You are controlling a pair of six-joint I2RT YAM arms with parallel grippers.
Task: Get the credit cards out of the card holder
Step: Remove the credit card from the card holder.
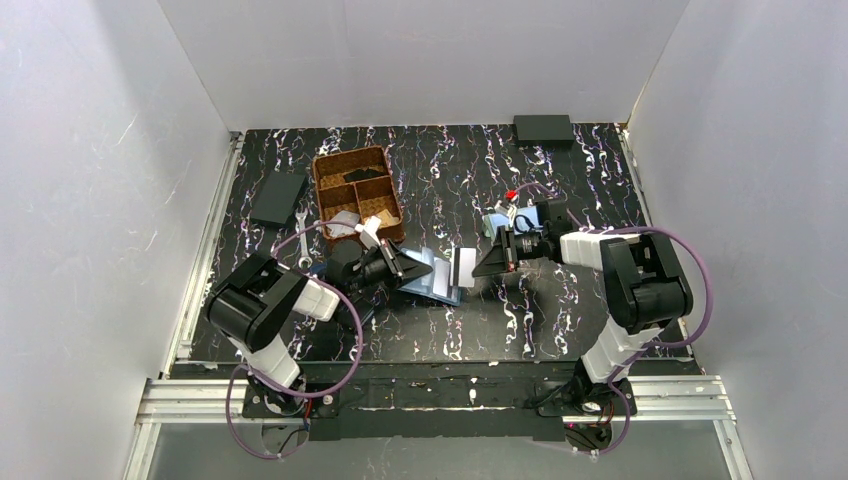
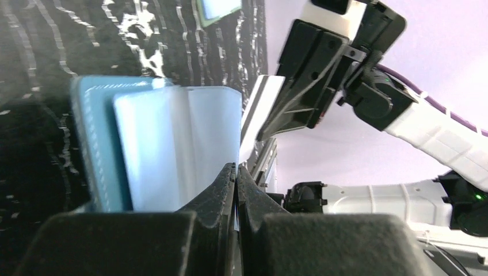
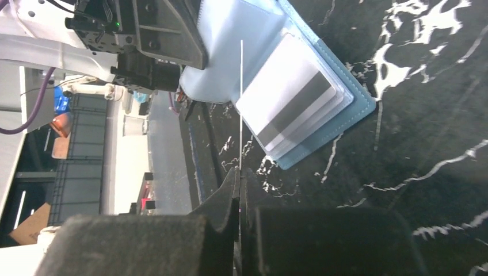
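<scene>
At the far left of the dark marbled table (image 1: 600,330) lies a flat black wallet (image 1: 278,197), with a small wrench (image 1: 303,241) nearer the arms. Just to the right of them is a wicker basket (image 1: 357,160) with several compartments. The basket's near corner sits just behind the left wrist.

The left gripper (image 1: 405,268) reaches in from the left, low over the table. Its fingers (image 2: 221,187) are pressed together with almost no gap, pinching the near inner leaf of the card holder (image 1: 437,278). The holder lies spread open near the middle of the table, between the two grippers. Its blue cover faces down and its pale pockets face up. In the right wrist view, a stack of whitish cards (image 3: 290,103) with a dark stripe sits tucked in one pocket, their ends showing.

Just right of the holder, one white card (image 1: 463,267) is clear of the pockets and held roughly flat. The right gripper (image 1: 480,266) has clamped its fingers flat onto this card, and the right wrist camera sees it as a thin line. The two grippers face each other closely across the holder.

Behind the right wrist a pale blue item (image 1: 527,217) lies partly hidden, and I cannot tell what it is. A black box (image 1: 543,128) sits at the far edge.
</scene>
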